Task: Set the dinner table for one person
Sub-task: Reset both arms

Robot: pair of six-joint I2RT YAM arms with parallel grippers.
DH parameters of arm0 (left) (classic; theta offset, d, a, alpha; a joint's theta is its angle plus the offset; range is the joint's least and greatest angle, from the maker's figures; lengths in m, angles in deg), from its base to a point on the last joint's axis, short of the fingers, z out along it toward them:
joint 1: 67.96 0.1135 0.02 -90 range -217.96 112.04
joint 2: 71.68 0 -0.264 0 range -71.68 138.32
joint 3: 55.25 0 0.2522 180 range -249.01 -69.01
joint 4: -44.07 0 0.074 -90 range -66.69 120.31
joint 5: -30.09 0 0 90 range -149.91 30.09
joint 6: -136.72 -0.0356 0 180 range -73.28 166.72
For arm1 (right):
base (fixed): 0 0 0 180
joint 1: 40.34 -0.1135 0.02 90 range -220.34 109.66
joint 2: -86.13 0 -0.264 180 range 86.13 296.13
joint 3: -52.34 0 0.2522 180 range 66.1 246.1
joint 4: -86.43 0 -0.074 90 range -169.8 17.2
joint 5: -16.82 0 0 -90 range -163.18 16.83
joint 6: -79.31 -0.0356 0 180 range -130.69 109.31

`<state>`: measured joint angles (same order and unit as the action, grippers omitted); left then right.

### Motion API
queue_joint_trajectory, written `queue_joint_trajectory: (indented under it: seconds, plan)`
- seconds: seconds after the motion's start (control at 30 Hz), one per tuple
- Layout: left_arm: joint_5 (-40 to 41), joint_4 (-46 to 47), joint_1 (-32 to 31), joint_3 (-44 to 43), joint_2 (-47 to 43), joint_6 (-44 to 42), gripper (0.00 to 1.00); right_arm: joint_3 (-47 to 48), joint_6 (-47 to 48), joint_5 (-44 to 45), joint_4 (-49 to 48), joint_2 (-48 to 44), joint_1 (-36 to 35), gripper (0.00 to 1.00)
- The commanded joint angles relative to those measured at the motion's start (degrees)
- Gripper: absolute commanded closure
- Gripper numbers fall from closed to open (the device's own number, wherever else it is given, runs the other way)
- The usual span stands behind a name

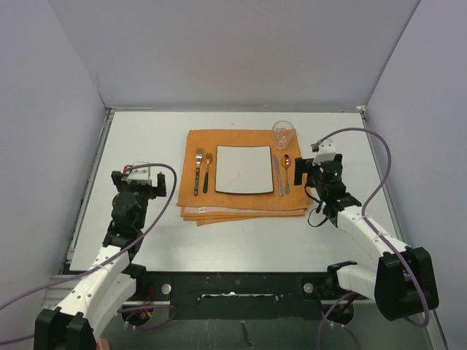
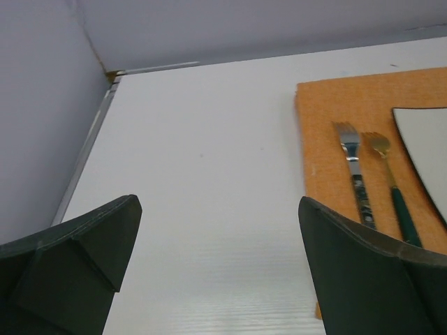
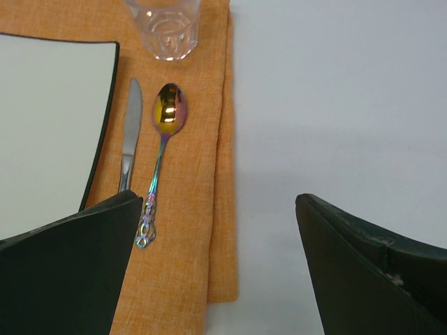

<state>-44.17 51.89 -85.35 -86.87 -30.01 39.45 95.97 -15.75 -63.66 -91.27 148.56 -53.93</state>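
The pale dinner table (image 1: 146,138) carries an orange placemat (image 1: 241,203) with a square white plate (image 1: 244,169) on it. Two forks (image 1: 203,172) lie left of the plate. A knife (image 1: 277,175) and a spoon (image 1: 287,171) lie to its right, and a clear glass (image 1: 283,134) stands above them. My left gripper (image 1: 139,177) (image 2: 216,230) hangs open over bare table left of the mat, holding nothing. My right gripper (image 1: 321,162) (image 3: 218,223) is open over the mat's right edge, near the spoon (image 3: 164,139), and also empty.
Grey walls (image 1: 233,51) close in the table at the back and both sides, and a thin metal edge (image 2: 87,150) runs along the left. Purple cables (image 1: 379,164) loop off both arms. The mat lies as folded layers with offset edges (image 3: 225,230).
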Motion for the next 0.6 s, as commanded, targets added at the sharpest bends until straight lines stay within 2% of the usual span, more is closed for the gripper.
queue_joint_trajectory:
  seconds: [0.0, 0.03, 0.1, 0.23, 0.37, 0.57]
  plan:
    - [-11.4, 11.2, 10.3, 2.9, 1.0, 5.2, 0.02, 8.9, -1.6, 1.2, 0.6, 4.1, 3.1, 0.02]
    - [-15.1, 13.5, 10.8, 4.5, 1.5, 4.3, 0.02, 6.9, 0.2, -0.4, -1.3, 3.4, 3.5, 0.02]
    - [-12.1, 16.6, 11.0, 8.0, 3.0, 7.8, 0.02, 2.3, 3.5, -6.6, -6.7, 1.5, 6.5, 0.02]
    - [-9.9, 20.7, 13.0, 12.0, 7.8, 13.6, 0.02, -6.5, 1.4, -20.6, -18.1, 0.7, 14.8, 0.02]
    - [-8.9, 27.4, 13.4, 12.8, 13.6, 12.3, 0.02, -12.1, 6.0, -25.3, -26.1, 2.2, 16.2, 0.02]
    - [-14.3, 39.4, 15.8, 13.4, 24.5, 9.9, 0.02, -16.3, 8.2, -21.9, -33.7, 6.4, 16.6, 0.02]
